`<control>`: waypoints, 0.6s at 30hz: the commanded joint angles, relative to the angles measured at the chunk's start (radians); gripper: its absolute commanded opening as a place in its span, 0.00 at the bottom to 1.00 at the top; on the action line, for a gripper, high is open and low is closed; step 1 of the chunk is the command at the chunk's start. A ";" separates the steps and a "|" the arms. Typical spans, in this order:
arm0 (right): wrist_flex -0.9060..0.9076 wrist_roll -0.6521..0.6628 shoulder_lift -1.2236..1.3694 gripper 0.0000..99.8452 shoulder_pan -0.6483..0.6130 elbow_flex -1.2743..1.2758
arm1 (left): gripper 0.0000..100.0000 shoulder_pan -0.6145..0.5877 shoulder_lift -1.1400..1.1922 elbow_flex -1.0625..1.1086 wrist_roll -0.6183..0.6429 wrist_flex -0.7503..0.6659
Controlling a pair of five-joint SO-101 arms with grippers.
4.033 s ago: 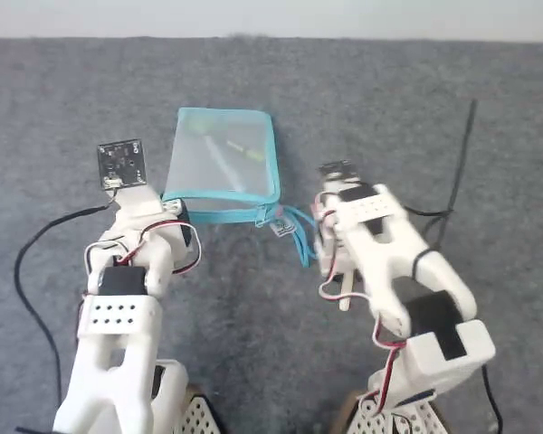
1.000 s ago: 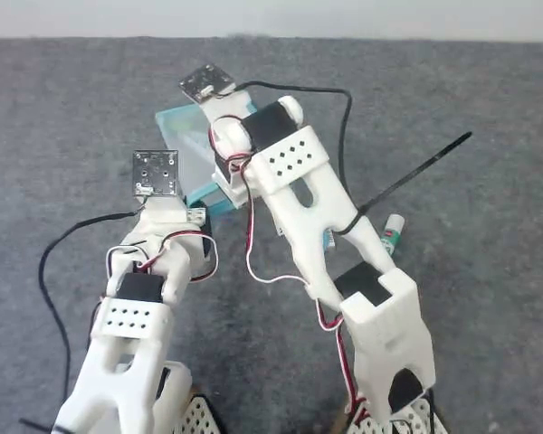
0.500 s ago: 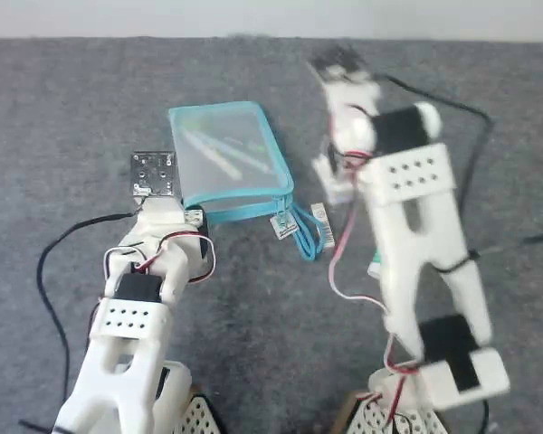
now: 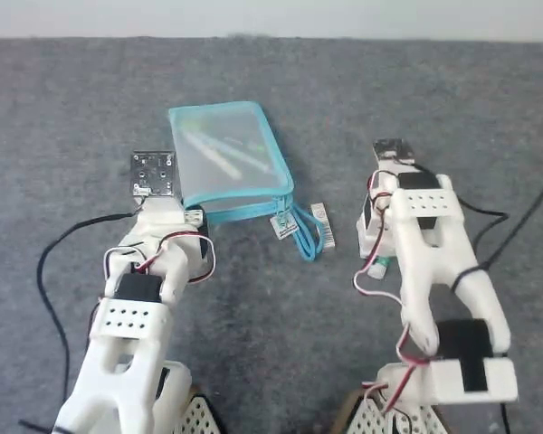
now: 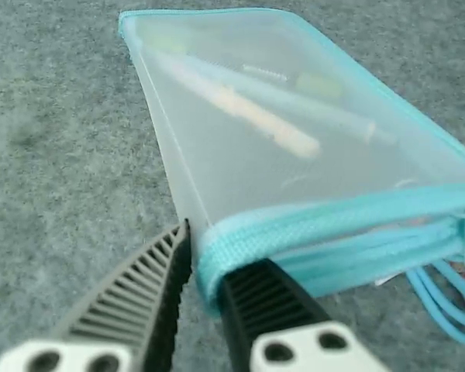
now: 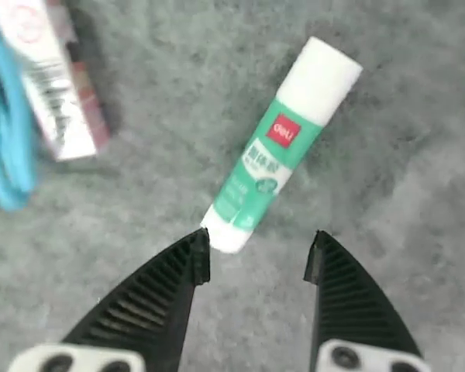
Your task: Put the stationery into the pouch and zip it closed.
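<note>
The translucent pouch with teal trim lies flat, with pens inside it. My left gripper is shut on the corner of the pouch's teal zipper edge; from above it sits at the pouch's near left corner. A green and white glue stick lies on the mat to the right of the pouch. My right gripper hangs open just above the stick's near end, touching nothing. In the high view the stick's end peeks out beside the right gripper.
A small boxed item lies beside the teal pull cord, between pouch and glue stick. The grey mat covers the table. A black cable trails at the far right.
The right arm swung away from over the pouch to the right, then drew back over the glue stick. The left arm and the pouch have kept still over the last half second.
</note>
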 commanded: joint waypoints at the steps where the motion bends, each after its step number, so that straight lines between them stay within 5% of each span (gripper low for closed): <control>1: -0.056 -0.031 0.054 0.20 0.015 -0.034 | 0.01 0.002 -0.005 -0.008 -0.002 -0.017; 12: -0.053 -0.057 0.266 0.20 0.015 -0.135 | 0.01 0.003 -0.006 -0.008 -0.002 -0.017; 18: -0.067 -0.046 0.271 0.04 0.008 -0.137 | 0.01 0.003 -0.003 -0.008 -0.002 -0.017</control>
